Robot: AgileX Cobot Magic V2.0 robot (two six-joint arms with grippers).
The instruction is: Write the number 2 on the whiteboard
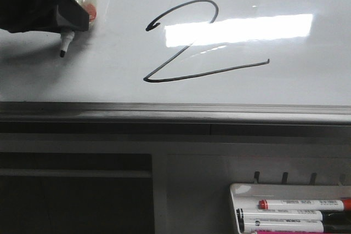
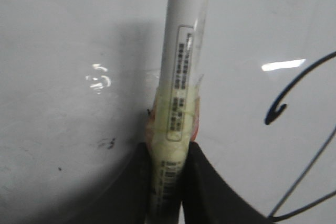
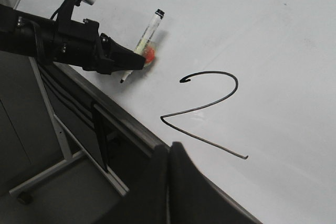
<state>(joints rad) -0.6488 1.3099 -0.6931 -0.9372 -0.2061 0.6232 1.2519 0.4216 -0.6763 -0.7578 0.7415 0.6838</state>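
The whiteboard (image 1: 109, 75) fills the upper front view, glossy, with a grey metal lower edge. A thin black number 2 (image 1: 189, 53) is drawn on it; it also shows in the right wrist view (image 3: 210, 106) and partly in the left wrist view (image 2: 294, 93). My left gripper (image 1: 74, 15) is at the board's upper left, shut on a white marker (image 2: 181, 77) wrapped in tape. The marker's black tip (image 1: 63, 52) points down, left of the 2 and apart from it. My right gripper (image 3: 168, 153) is shut and empty, below the board's lower edge.
A white marker tray (image 1: 290, 209) at the lower right of the front view holds several markers. The board's stand with a wheeled foot (image 3: 42, 177) shows in the right wrist view. A bright light reflection (image 1: 238, 28) lies across the 2.
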